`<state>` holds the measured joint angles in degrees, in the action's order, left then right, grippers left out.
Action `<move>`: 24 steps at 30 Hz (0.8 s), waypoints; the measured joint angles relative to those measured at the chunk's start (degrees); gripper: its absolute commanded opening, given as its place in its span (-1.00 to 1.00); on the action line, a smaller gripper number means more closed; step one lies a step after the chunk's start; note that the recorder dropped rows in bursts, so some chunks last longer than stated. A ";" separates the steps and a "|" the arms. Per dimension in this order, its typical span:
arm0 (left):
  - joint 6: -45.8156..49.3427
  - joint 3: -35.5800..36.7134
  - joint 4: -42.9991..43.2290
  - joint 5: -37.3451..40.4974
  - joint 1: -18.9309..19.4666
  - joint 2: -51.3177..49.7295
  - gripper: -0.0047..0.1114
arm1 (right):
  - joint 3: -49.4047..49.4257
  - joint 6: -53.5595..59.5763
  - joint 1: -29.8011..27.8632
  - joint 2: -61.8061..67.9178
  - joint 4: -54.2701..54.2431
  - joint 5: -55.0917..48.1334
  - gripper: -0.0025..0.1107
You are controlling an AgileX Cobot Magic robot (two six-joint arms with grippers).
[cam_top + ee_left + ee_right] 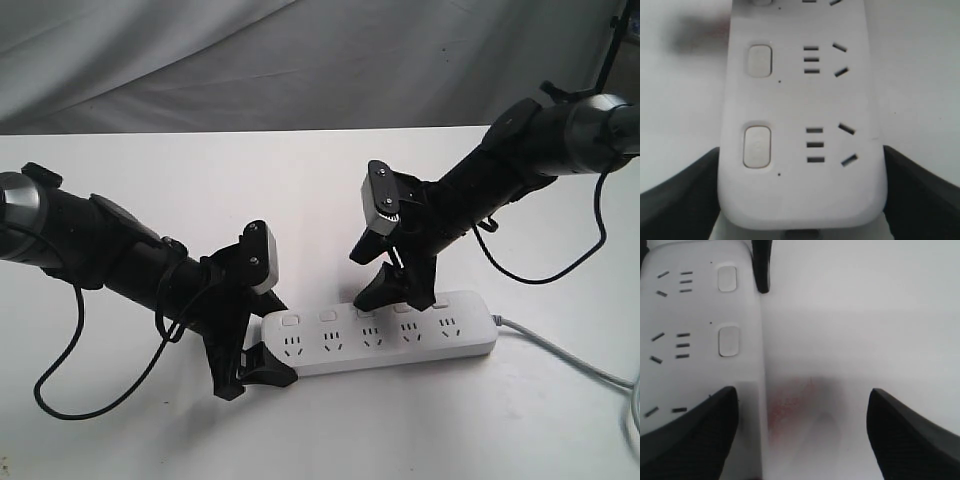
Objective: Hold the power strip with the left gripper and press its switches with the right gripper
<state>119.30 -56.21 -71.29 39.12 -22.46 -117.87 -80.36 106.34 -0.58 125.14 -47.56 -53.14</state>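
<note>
The long white power strip [380, 338] lies flat on the white table, its grey cord [560, 348] leaving at the right end. My left gripper [272, 342] is shut on its left end, one black finger on each long side; the left wrist view shows the strip [800, 100] clamped between the fingers [680, 197]. The switches [365, 314] run along the far edge, and two show close up [757, 146]. My right gripper [395, 297] is open above that row near the fourth switch. One right finger [690, 437] hangs over the strip [695, 315]; the other is over bare table. Whether it touches is unclear.
The table [320, 180] is white, with grey cloth behind it [300, 60]. Black cables hang from both arms, at left [60, 380] and at right [560, 270]. A left finger tip [762, 265] shows beside the strip in the right wrist view.
</note>
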 measured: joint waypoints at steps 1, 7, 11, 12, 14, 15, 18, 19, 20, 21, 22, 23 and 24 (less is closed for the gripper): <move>0.00 0.00 0.00 0.00 0.00 0.00 -0.92 | -0.10 0.00 0.00 0.00 0.12 -0.12 0.22; 0.00 0.00 0.00 0.00 0.00 0.00 -0.92 | -0.08 -0.03 0.00 0.00 1.65 -0.80 0.22; 0.00 0.00 0.00 0.00 0.00 0.00 -0.92 | -0.08 -0.26 0.00 0.00 1.65 -0.80 0.22; 0.00 0.00 0.00 0.00 0.00 0.00 -0.92 | -0.08 -0.26 0.00 0.00 1.65 -0.80 0.22; 0.00 0.00 0.00 0.00 0.00 0.00 -0.92 | -0.08 -0.26 0.00 0.00 1.54 -0.80 0.22; 0.00 0.00 0.00 0.00 0.00 0.00 -0.92 | -0.08 -0.26 0.00 0.00 1.45 -0.80 0.22; 0.00 0.00 0.00 0.00 0.00 0.00 -0.92 | -0.08 -0.26 0.00 0.00 1.11 -0.80 0.22; 0.00 0.00 0.00 0.00 0.00 0.00 -0.92 | -0.08 -0.26 0.00 -0.33 1.11 -0.68 0.22; 0.00 0.00 0.00 0.00 0.00 0.00 -0.92 | -0.08 -0.26 0.00 -0.57 1.11 -0.68 0.22; 0.00 0.00 0.00 0.00 0.00 0.00 -0.92 | -0.08 -0.26 0.00 -0.73 1.11 -0.68 0.22; 0.00 0.00 0.00 0.00 0.00 0.00 -0.92 | 0.02 -0.26 0.00 -1.05 1.30 -0.68 0.22; 0.00 0.00 0.00 0.00 0.00 0.00 -0.92 | 0.02 -0.26 0.00 -1.46 1.57 -0.68 0.22; 0.00 0.00 0.00 0.00 0.00 0.00 -0.92 | 0.13 -0.26 0.00 -2.08 1.54 -0.80 0.22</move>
<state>119.30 -56.21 -71.29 39.12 -22.46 -117.87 -80.23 106.09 -0.58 123.05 -46.02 -53.94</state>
